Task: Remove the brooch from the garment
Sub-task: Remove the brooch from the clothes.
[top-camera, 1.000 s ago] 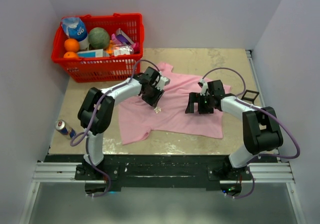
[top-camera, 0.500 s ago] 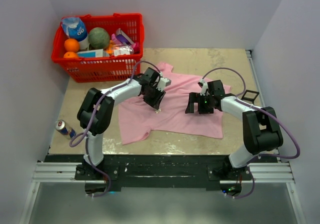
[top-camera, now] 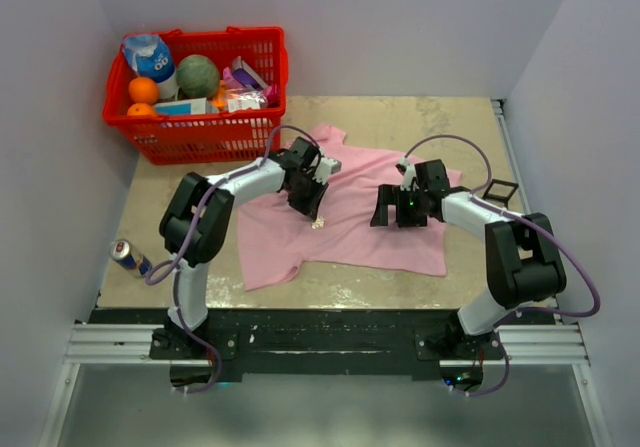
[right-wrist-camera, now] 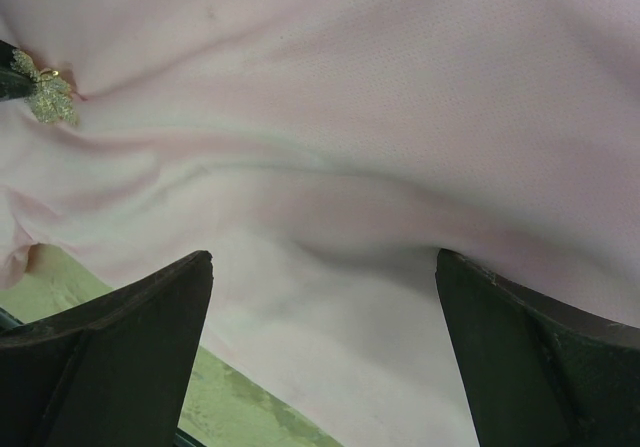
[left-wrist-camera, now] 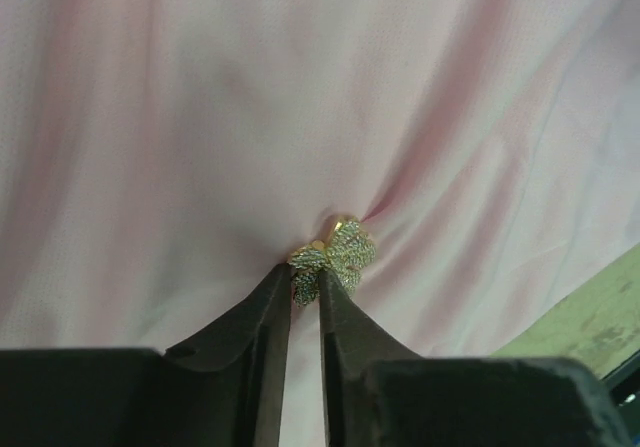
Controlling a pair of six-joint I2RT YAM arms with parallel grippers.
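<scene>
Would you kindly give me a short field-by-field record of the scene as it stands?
brooch: pinned to pink T-shirt, cloth puckered around it
T-shirt: spread on table
left end effector: narrow, tips pinching brooch's edge
right end effector: wide open over T-shirt, holding nothing
elsewhere: red basket at far left, can near left edge

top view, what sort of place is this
Probably a robot test bench: plain walls box in the table, a left arm and a right arm are bolted to a metal frame, and a red basket holds groceries.
</scene>
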